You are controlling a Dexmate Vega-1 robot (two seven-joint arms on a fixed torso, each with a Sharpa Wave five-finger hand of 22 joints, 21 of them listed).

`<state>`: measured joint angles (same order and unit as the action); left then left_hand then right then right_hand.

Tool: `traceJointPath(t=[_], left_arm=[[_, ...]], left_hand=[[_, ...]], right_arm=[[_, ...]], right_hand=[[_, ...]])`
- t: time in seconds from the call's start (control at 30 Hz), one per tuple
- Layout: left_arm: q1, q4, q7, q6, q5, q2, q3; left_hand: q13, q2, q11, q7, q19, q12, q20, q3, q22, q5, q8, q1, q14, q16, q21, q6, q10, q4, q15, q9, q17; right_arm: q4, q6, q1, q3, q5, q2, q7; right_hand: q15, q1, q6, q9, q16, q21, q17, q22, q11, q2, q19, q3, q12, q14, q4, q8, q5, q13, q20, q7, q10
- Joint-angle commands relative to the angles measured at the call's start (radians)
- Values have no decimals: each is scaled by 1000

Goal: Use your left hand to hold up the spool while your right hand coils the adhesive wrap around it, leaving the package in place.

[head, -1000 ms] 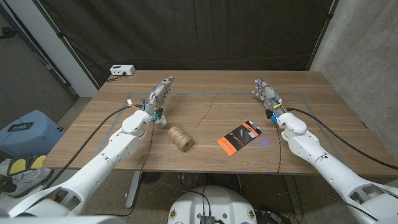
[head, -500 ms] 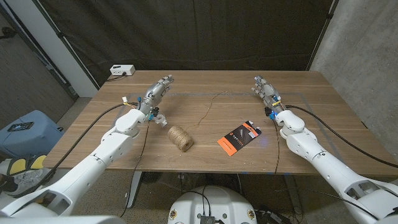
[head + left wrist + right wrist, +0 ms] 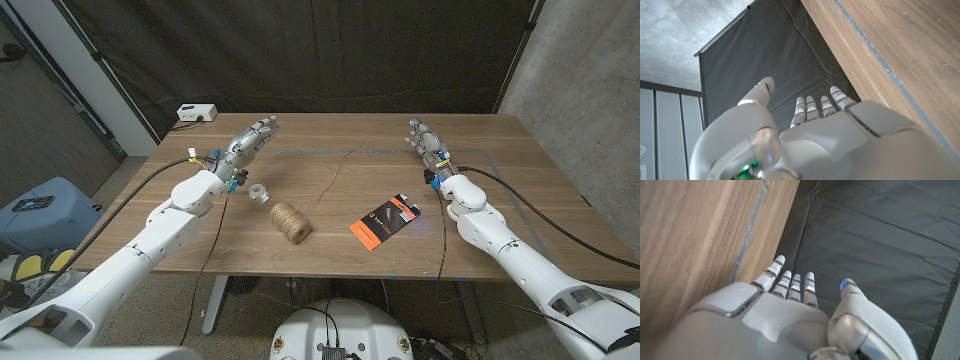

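Since a moment ago my left hand (image 3: 248,144) has swung outward toward my left and up the desk (image 3: 330,240), uncovering a small clear roll (image 3: 260,192) that my arm had hidden; my right hand (image 3: 423,142) has edged a little farther toward the far edge. Neither the spool nor the package has shifted.

My left hand hovers near the far left part of the desk, its fingers (image 3: 807,107) stretched out straight and a little apart, holding nothing. My right hand is out at the far right, fingers (image 3: 790,282) likewise extended side by side with the thumb set off, empty.

The spool of brown twine (image 3: 290,222) lies on its side toward the near middle of the desk, well apart from both hands. The small clear roll sits just beyond it, close beside it on my left hand's side. The package (image 3: 383,220), black with an orange corner, lies flat to the right of the spool, between it and my right arm. A thin loose strand (image 3: 335,172) trails across the wood farther back. A white box (image 3: 196,113) rests at the far left corner.
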<state>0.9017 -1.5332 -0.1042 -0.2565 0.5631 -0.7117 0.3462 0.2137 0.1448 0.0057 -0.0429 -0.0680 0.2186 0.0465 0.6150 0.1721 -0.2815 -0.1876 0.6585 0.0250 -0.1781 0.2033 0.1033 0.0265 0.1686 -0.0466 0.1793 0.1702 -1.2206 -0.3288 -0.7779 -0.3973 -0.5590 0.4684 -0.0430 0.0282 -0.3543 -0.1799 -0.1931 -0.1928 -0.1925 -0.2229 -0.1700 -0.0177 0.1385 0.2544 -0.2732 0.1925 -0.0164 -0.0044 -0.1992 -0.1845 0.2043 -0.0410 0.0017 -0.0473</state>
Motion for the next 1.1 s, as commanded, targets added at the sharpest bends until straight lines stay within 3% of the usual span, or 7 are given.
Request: traceJointPath(t=[0.03, 0.5, 1.1], left_arm=[[-29, -12, -92, -15, -28, -58, 9], [-92, 26, -188, -37, -63, -78, 40], [-133, -11, -270, -35, -114, -147, 52]], left_hand=[[2, -3, 2, 1, 1, -5, 3, 5, 4, -10, 1, 17, 6, -1, -3, -6, -6, 7, -9, 4, 2], [2, -8, 5, -1, 6, -5, 6, 10, 4, -22, 2, 35, 14, 0, -5, -16, -12, 11, -13, 4, 3], [6, -21, 16, -8, 14, -9, 15, 20, 4, -51, 8, 74, 39, 3, -8, -59, -41, 14, -28, 5, 5]], right_arm=[[14, -18, 8, 1, 18, -16, -33], [17, -20, 4, 0, 34, -32, -78], [56, -37, 22, 0, 57, -54, -123]], right_hand=[[3, -12, 7, -3, -1, 3, 0, -4, 0, 4, -8, -2, -3, 12, -5, 7, 0, 3, -19, 1, 4], [3, -12, 23, -3, 1, 5, 3, -4, -2, 5, -19, -2, -6, 29, -12, 10, 1, 2, -14, -5, 26], [-5, -11, 50, -3, 2, 5, 7, -4, -2, 4, -35, -1, -9, 52, -22, 14, 3, 1, -7, -7, 59]])
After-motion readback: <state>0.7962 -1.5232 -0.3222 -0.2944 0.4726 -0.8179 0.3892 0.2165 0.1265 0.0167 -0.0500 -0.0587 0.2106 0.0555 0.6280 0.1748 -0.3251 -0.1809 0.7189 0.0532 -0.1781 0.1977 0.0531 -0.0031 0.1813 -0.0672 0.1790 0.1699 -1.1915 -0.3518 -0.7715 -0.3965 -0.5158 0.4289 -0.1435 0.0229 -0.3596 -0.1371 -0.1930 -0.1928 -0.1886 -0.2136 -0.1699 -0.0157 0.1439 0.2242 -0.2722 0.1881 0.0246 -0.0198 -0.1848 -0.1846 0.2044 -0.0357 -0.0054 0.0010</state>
